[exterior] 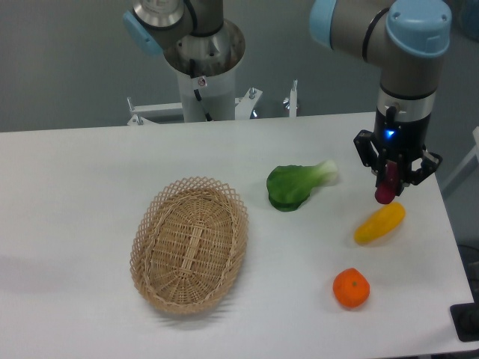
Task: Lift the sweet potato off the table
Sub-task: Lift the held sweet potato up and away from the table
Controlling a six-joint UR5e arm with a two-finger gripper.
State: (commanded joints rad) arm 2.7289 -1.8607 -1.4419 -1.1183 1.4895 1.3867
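The black two-finger tool clenches the slender dark magenta sweet potato near-vertically, just above the yellow pepper-like vegetable

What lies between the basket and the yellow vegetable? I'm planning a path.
In the camera view, the green leafy vegetable lies between basket and yellow vegetable.

Arm reaches down at the right, wrist vertical, gripper fingers clamped on the sweet potato
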